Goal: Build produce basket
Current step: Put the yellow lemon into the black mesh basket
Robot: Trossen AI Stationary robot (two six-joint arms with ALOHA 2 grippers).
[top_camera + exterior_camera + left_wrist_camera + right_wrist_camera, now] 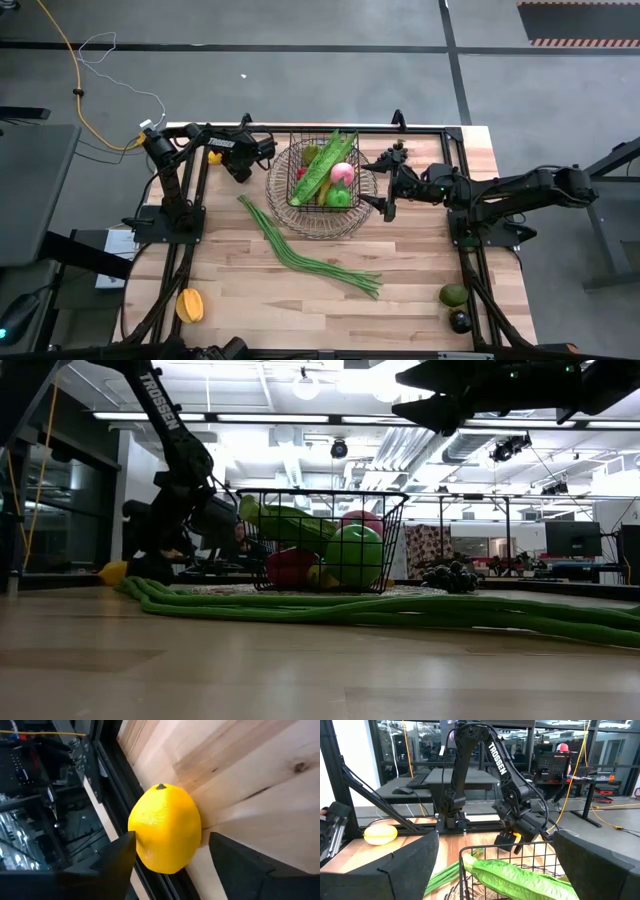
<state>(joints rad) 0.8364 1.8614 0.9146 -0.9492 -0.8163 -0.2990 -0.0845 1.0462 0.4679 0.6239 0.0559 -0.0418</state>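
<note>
While the dark wire-mesh basket (322, 186) at the table's far-middle holds several fruits, the left gripper (172, 852) straddles a yellow lemon (166, 828), jaws part-open, ungripped; long green beans (305, 250) remain outside.

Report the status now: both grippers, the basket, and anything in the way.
Left gripper straddles the lemon at the table edge, grip unconfirmed. Right gripper open well above the basket rim. Basket part-filled. Long green beans on the table beside it.
</note>
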